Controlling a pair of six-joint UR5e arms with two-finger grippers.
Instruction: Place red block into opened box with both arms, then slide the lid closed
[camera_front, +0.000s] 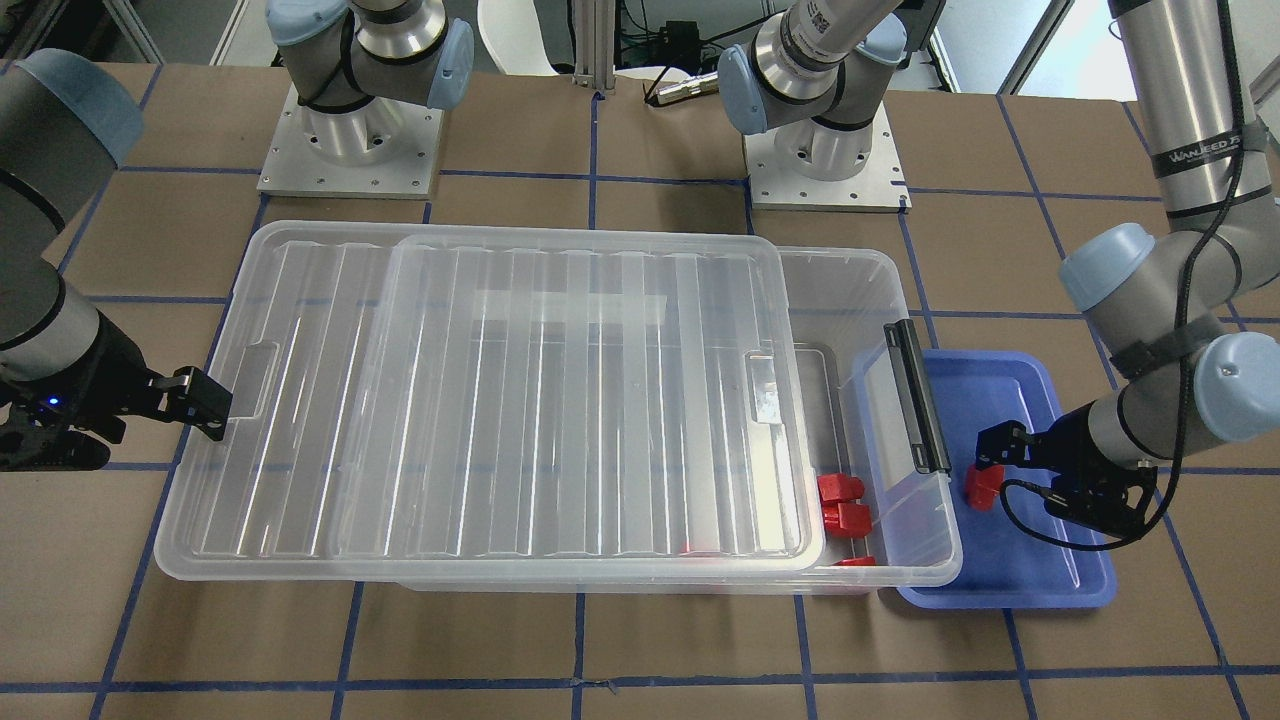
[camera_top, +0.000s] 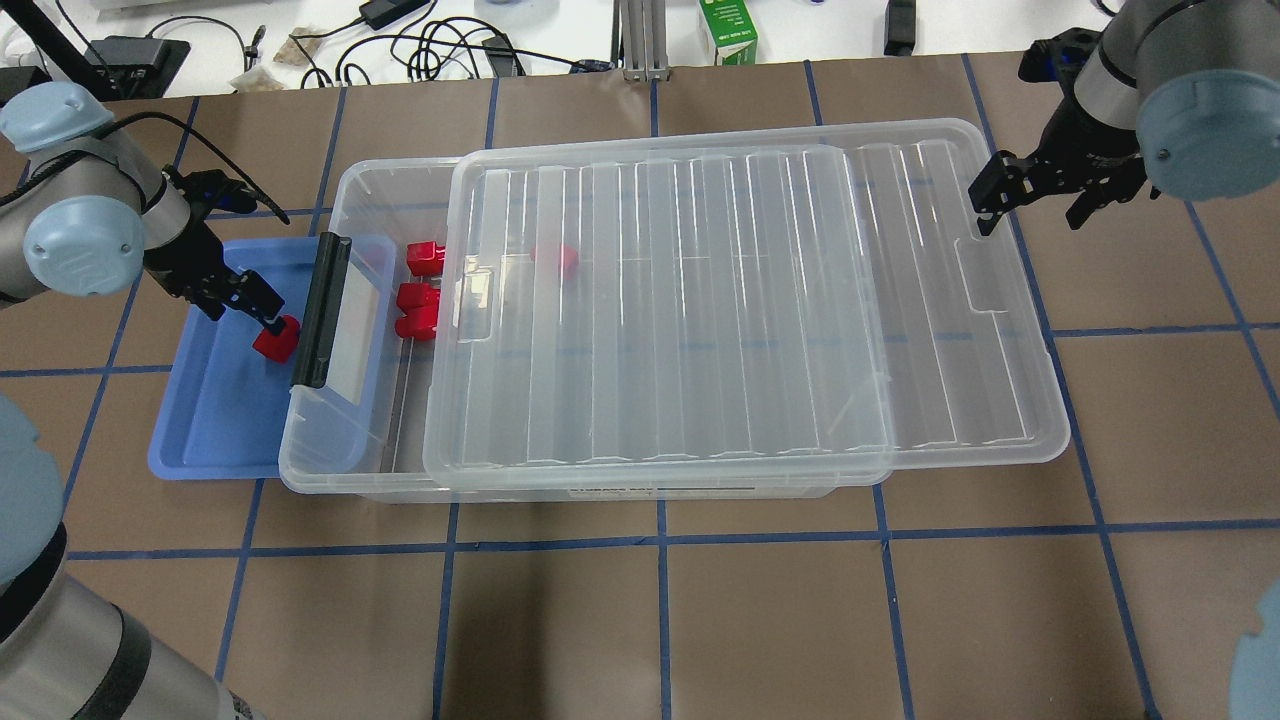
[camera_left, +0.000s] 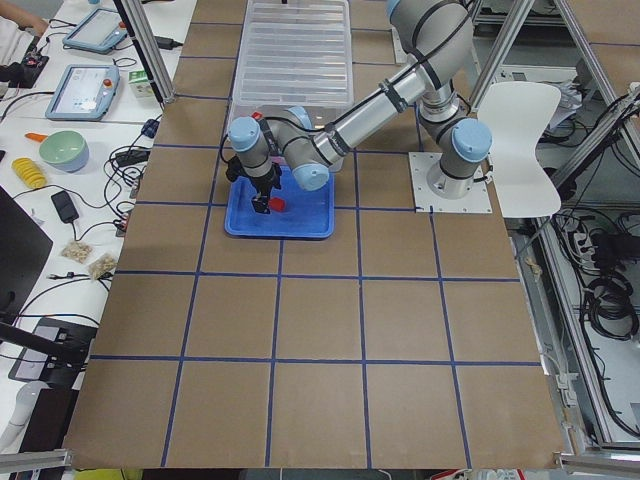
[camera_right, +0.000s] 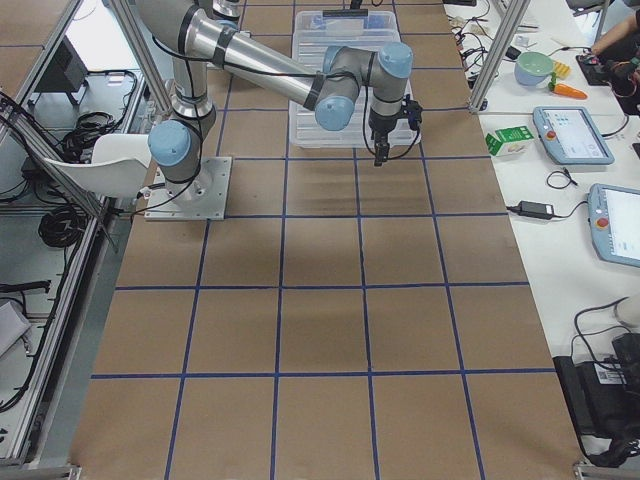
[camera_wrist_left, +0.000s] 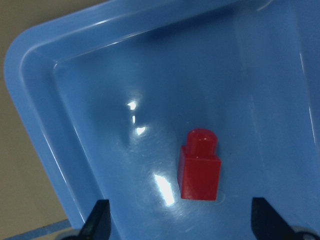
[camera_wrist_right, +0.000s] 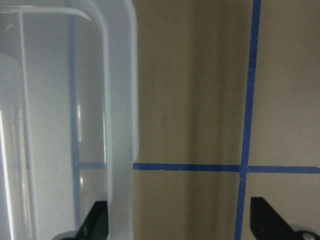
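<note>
Item: red block (camera_wrist_left: 199, 165), lower centre of the left wrist view, in the blue tray (camera_wrist_left: 35, 100), ungrasped. Left gripper (camera_wrist_left: 181, 219): fingers spread wide, poised over it. Advised: descend centred, close on the flat cube sides, not the stub. Right gripper (camera_wrist_right: 177, 220): spread at the lid (camera_wrist_right: 117, 100) edge.

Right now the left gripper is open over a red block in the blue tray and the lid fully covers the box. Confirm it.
Wrong on the lid: it does not fully cover the box. The overhead view shows it offset toward the robot's right, leaving the handle end open. The left gripper is indeed open over the red block in the blue tray.
</note>
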